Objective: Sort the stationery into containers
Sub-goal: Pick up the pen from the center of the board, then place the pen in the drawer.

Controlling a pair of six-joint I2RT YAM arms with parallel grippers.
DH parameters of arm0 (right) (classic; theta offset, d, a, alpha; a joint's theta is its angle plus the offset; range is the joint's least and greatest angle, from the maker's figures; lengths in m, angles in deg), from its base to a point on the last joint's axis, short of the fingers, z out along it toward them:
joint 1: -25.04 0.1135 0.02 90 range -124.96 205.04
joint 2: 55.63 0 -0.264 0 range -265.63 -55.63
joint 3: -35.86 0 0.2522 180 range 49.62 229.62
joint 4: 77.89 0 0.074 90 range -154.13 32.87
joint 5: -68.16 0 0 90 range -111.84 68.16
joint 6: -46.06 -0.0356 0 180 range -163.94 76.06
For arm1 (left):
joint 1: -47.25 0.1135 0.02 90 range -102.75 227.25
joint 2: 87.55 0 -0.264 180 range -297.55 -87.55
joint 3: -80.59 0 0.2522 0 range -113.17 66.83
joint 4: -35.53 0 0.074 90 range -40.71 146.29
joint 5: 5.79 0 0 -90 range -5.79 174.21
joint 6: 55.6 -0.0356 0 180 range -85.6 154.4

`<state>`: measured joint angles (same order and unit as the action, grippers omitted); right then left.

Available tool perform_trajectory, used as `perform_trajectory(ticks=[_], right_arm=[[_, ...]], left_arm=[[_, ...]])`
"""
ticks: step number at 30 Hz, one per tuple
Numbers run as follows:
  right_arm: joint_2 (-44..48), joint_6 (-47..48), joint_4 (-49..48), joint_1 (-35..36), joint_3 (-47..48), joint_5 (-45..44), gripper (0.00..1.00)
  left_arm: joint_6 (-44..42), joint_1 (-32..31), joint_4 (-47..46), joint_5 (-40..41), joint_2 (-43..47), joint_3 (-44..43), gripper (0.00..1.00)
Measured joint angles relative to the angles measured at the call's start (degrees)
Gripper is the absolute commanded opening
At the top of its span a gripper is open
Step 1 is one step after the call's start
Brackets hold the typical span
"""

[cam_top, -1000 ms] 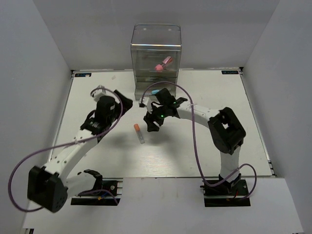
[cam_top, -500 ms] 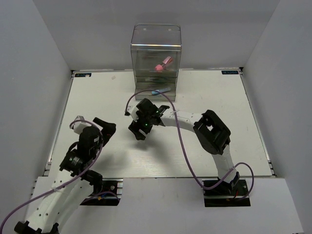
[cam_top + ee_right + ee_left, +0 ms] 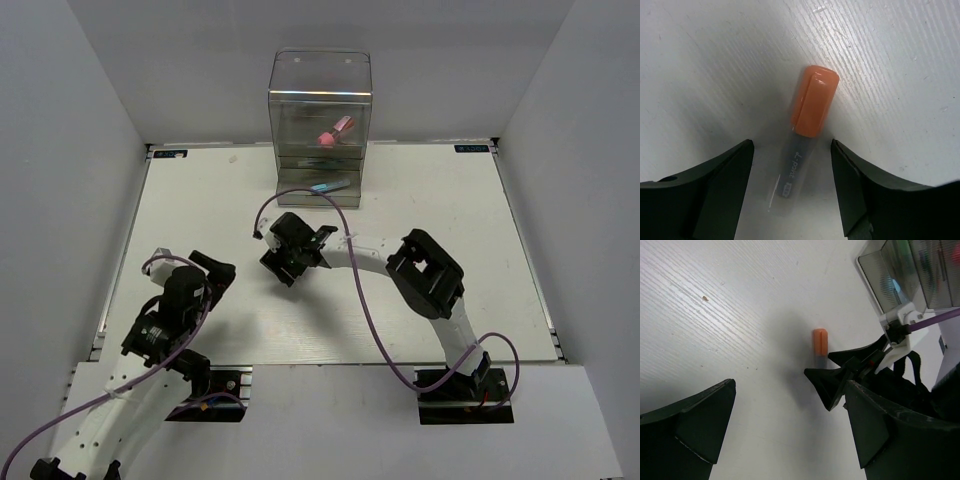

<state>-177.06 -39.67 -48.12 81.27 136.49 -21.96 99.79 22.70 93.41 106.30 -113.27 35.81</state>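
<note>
Right gripper (image 3: 791, 146): standing open, straddling the orange-capped marker (image 3: 810, 107) lying mid-table, not gripping it.
Left gripper (image 3: 790, 385): gaping fully open, holding nothing, hovering near left.

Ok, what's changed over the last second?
The left arm pulled back from mid-table toward its base, left pincer open and empty. The right pincer slid left and nearer, and now straddles the orange-capped clear marker lying on the table, jaws open, not gripping. The tall transparent drawer box and the pink piece inside it stayed put.
</note>
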Motion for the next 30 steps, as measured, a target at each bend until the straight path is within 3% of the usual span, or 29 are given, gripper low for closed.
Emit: perform_trajectory(ticks=[4, 8, 12, 19, 30], right_arm=[[-0.02, -0.33, -0.98, 0.42, -0.48, -1.25, 0.48], [0.5, 0.39, -2.89, 0.39, -1.75, -1.33, 0.2], [3.19, 3.17, -4.66, 0.0, -6.01, -2.12, 0.02], [8.96, 12.7, -5.2, -3.26, -11.78, -4.9, 0.0], [10.4, 32.59, -14.4, -12.09, -5.35, -9.9, 0.0]], left_arm=[[0.09, 0.0, -0.5, -0.44, -2.73, 0.5, 1.0], [0.13, 0.0, -1.29, -0.76, -4.59, 0.57, 1.0], [0.22, 0.0, -2.78, -1.29, -4.72, 0.83, 1.0], [0.24, 0.0, -4.55, -2.12, -4.72, 2.51, 1.0], [-0.04, 0.0, -7.45, -3.74, -6.29, 2.93, 1.0]])
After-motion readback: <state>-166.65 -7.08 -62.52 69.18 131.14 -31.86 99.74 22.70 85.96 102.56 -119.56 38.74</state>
